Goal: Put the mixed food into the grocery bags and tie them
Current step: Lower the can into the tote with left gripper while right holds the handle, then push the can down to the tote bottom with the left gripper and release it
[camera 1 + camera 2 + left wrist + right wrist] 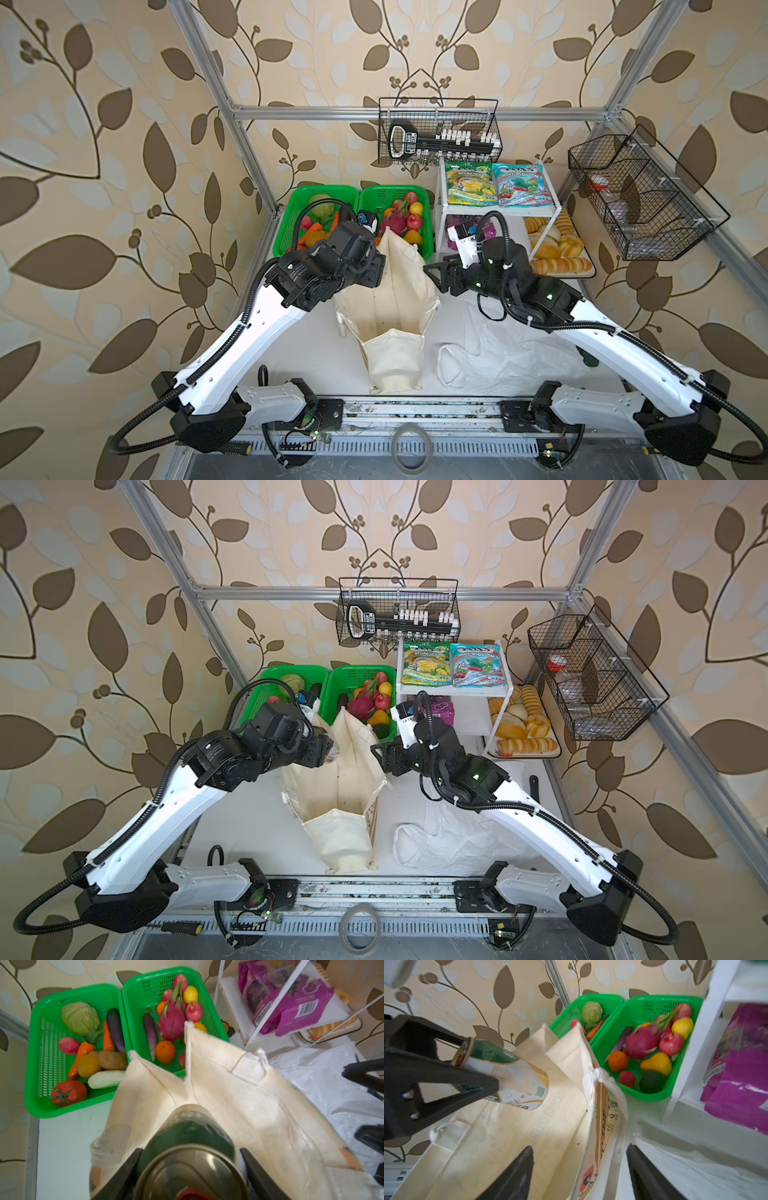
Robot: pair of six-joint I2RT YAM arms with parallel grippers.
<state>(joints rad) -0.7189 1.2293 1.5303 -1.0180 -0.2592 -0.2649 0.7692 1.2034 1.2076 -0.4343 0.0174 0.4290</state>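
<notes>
my left gripper is clamped on the small green can, tilted over the open mouth of the cream tote. my right gripper stands with jaws apart astride the tote's side wall, pinching nothing i can see. the tote looks empty, so i judge this the first item. the dragon fruit, red apple and pear-shaped fruit lie in the green basket. the purple packet and blue pouch sit on the shelf. the plastic bag lies flat, untied.
</notes>
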